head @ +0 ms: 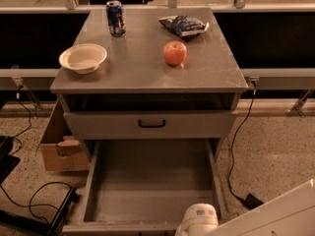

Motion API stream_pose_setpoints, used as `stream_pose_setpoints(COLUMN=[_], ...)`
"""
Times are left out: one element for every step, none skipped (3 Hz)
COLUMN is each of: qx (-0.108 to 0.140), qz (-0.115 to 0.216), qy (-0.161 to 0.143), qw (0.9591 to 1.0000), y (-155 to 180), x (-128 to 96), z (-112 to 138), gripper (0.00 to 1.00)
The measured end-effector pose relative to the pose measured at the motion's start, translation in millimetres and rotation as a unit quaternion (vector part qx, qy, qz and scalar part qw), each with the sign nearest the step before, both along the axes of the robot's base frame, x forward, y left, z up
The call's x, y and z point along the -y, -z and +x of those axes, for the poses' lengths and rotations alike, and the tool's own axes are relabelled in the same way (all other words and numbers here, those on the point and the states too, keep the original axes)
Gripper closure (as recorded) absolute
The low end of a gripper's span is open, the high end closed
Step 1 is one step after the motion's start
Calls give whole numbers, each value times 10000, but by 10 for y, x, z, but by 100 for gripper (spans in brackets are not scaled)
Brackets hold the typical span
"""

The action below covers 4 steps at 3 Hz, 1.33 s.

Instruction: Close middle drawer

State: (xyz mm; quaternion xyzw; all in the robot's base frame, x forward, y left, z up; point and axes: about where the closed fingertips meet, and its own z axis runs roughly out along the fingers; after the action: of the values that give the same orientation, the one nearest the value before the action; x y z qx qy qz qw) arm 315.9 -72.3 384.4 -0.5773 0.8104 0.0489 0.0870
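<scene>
middle drawer (147, 188) pulled open, gripper (196, 222) perhaps at its front edge, grip unclear

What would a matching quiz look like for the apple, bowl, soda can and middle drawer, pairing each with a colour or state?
1 apple
2 bowl
3 soda can
4 middle drawer

A pulled wide open
B white
C reddish
D blue

Pairs: 1-C, 2-B, 3-D, 4-A.

The claw is out of view; only the white arm shows by the drawer's front.
</scene>
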Motion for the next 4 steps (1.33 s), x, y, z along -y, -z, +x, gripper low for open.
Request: stream_pose_setpoints(qx=[261,744,789,955], qz=[51,-56,-16,-29], qy=[-101,-335,-324,-372], qw=[9996,9967,9964,9947], y=[128,-27,24,96], x=[-114,-213,-254,-257], z=[129,341,412,656], gripper=[100,100,100,100])
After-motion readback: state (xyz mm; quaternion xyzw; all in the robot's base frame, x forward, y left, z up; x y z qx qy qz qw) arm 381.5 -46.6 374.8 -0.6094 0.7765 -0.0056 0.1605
